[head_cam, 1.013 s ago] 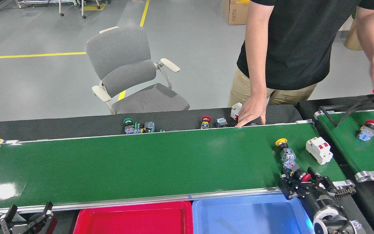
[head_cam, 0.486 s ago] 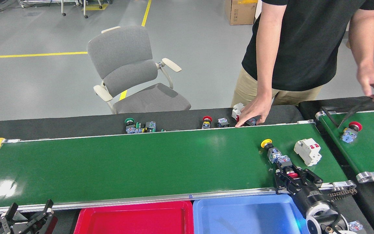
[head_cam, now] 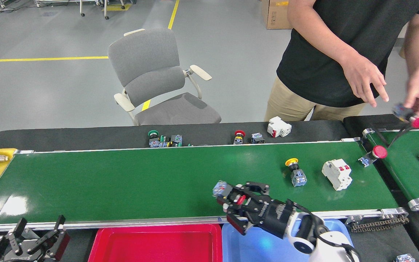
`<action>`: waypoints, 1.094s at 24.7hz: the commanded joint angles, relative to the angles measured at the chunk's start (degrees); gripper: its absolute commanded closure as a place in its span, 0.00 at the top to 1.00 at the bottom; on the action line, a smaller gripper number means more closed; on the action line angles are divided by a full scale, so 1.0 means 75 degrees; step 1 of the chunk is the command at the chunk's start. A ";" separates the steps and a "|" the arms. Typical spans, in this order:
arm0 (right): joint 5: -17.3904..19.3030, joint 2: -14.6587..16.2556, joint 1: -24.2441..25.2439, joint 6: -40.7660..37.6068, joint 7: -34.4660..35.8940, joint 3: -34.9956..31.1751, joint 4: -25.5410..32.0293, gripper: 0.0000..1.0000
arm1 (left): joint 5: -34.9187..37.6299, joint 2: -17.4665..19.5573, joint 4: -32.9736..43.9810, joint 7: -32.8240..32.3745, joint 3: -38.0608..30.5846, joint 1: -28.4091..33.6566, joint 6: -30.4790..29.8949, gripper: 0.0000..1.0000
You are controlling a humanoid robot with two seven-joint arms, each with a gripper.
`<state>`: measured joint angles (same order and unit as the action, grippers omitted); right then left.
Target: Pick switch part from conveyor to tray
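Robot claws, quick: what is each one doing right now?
Left gripper: open, holding nothing.
Right gripper: closed on a red-button switch part.

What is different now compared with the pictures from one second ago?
The right claw took a red-button switch part off the conveyor near its right end and carried it left, toward the red tray. The person's hand left the black table edge and rose. The yellow-button switch and white breaker rode left. The left claw stayed open.

Bright overhead light, belt [head_cam: 122, 178] glare
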<state>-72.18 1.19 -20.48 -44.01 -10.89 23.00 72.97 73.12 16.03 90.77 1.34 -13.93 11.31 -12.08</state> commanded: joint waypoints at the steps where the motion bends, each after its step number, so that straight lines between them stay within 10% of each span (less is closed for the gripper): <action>1: -0.0009 -0.0077 -0.0129 -0.0132 0.0034 0.0402 0.0021 0.96 | -0.0011 0.0089 0.0038 0.0021 -0.0017 -0.0079 -0.0112 1.00; 9: 0.0062 -0.0123 -0.0082 -0.0132 0.0034 0.0625 0.0162 0.99 | -0.0011 0.0113 0.0049 0.0021 -0.0029 0.0027 -0.0217 1.00; 13: 0.0062 -0.0194 0.1241 0.0030 0.0140 -0.1354 0.1133 0.97 | -0.0011 0.0101 0.0073 0.0021 -0.0052 0.0086 -0.0241 1.00; 19: 0.0062 -0.0346 0.4124 0.2738 0.0878 -0.3535 0.3794 0.92 | -0.0011 0.0054 0.0131 0.0021 -0.0088 0.0261 -0.0229 1.00; 27: -0.0301 -0.0452 0.4617 0.5528 0.1546 -0.3652 0.3806 0.91 | -0.0011 0.0019 0.0213 0.0021 -0.0287 0.0507 -0.0206 1.00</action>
<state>-74.20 -3.23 14.34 -6.13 -0.61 -4.12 100.59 73.11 16.00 91.63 1.29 -15.62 15.26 -13.94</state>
